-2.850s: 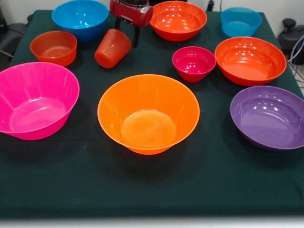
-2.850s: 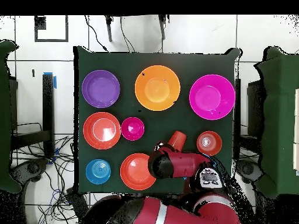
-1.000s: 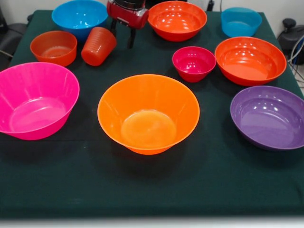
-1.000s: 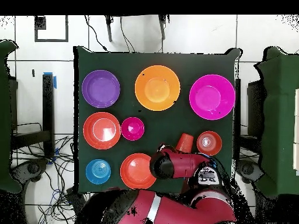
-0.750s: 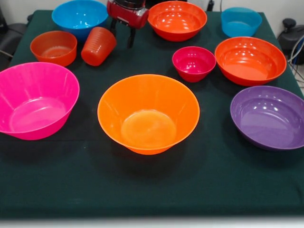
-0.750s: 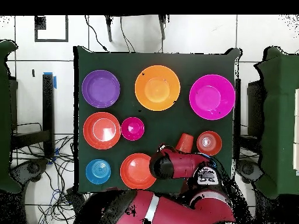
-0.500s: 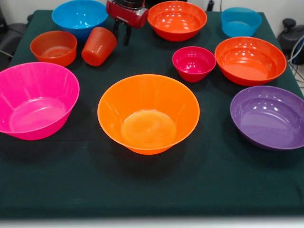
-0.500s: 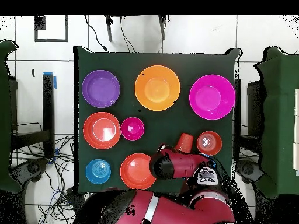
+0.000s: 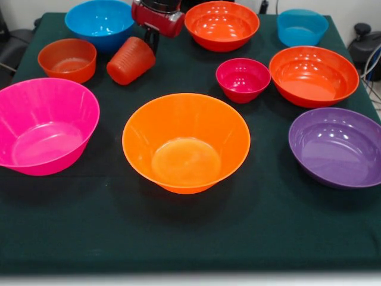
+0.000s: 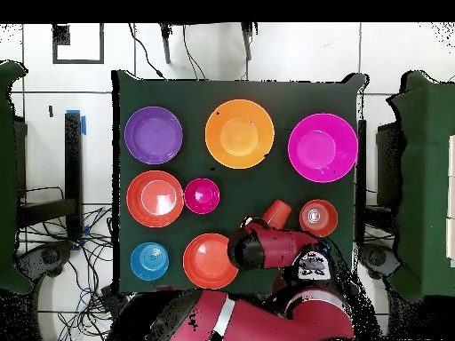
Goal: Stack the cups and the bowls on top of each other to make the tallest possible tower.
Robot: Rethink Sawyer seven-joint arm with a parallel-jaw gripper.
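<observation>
Fingers (image 9: 153, 37) pinching rim of orange-red cup (image 9: 131, 61), now tilted and dragged slightly toward table centre. Grasp regained; big orange bowl (image 9: 186, 142) still empty, tower unstarted.

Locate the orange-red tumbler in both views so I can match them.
Front view: the tumbler is upper left, tilted, just right of the small orange bowl.
Overhead view: the tumbler is lower right of centre, just left of the small orange bowl.
Shared landmark: that small orange bowl.
</observation>
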